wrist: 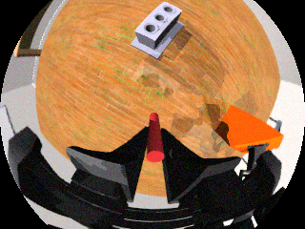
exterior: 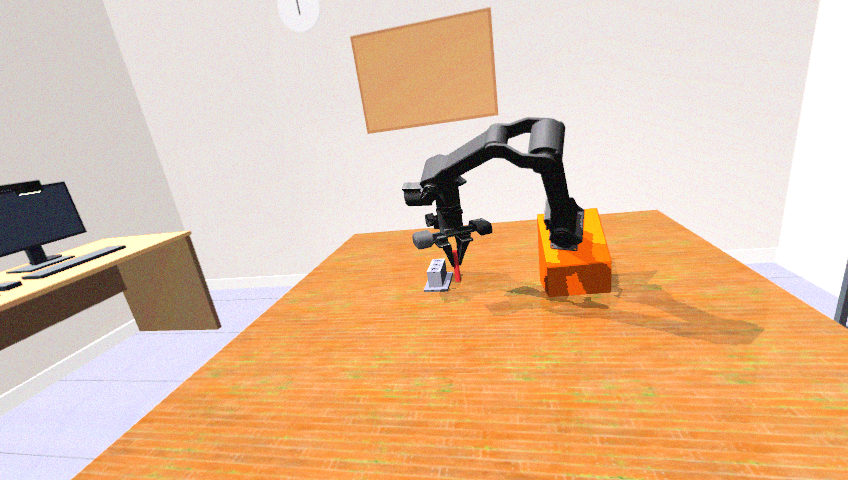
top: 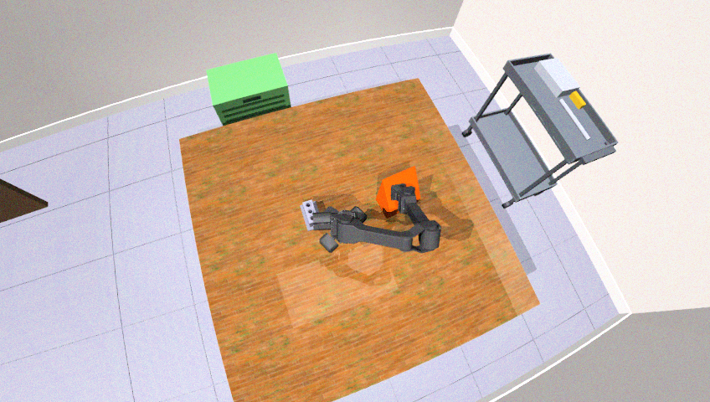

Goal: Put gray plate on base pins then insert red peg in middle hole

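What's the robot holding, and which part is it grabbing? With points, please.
The red peg (exterior: 457, 274) (wrist: 154, 138): the gripper (exterior: 457, 263) (wrist: 154, 130) pinches its upper part, leaving the bottom end sticking out below the fingers.
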Controlling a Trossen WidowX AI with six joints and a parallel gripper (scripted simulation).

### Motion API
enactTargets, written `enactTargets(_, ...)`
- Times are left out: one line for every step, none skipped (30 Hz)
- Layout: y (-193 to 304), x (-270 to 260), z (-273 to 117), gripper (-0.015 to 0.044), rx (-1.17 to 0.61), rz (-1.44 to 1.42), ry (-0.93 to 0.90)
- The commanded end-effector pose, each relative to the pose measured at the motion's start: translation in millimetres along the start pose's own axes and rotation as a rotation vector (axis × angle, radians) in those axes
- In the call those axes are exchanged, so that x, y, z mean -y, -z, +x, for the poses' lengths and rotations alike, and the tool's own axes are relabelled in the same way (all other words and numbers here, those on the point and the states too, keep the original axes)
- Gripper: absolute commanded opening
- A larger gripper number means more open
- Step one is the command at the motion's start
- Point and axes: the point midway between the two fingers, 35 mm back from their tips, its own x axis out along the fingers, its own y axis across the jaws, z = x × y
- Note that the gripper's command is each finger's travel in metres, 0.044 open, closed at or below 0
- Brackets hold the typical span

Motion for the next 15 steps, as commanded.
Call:
enactTargets(-10,-5,-3,0.0000,0.008,-0.006,-0.003)
enactTargets(-13,-6,-3,0.0000,0.008,-0.007,-0.003)
enactTargets(-16,-7,-3,0.0000,0.008,-0.007,-0.003)
enactTargets(-19,-7,-4,0.0000,0.009,-0.007,-0.004)
enactTargets(-22,-8,-4,0.0000,0.009,-0.007,-0.004)
enactTargets(-25,-9,-4,0.0000,0.009,-0.007,-0.004)
enactTargets(-28,-10,-4,0.0000,0.010,-0.007,-0.004)
enactTargets(-31,-10,-5,0.0000,0.010,-0.008,-0.004)
enactTargets(-33,-11,-5,0.0000,0.010,-0.008,-0.004)
enactTargets(-36,-12,-5,0.0000,0.010,-0.008,-0.004)
enactTargets(-39,-12,-5,0.0000,0.011,-0.008,-0.004)
enactTargets(-42,-13,-5,0.0000,0.011,-0.008,-0.004)
enactTargets(-45,-13,-6,0.0000,0.011,-0.008,-0.004)
enactTargets(-49,-14,-6,0.0000,0.011,-0.009,-0.005)
enactTargets(-52,-14,-6,0.0000,0.012,-0.009,-0.005)
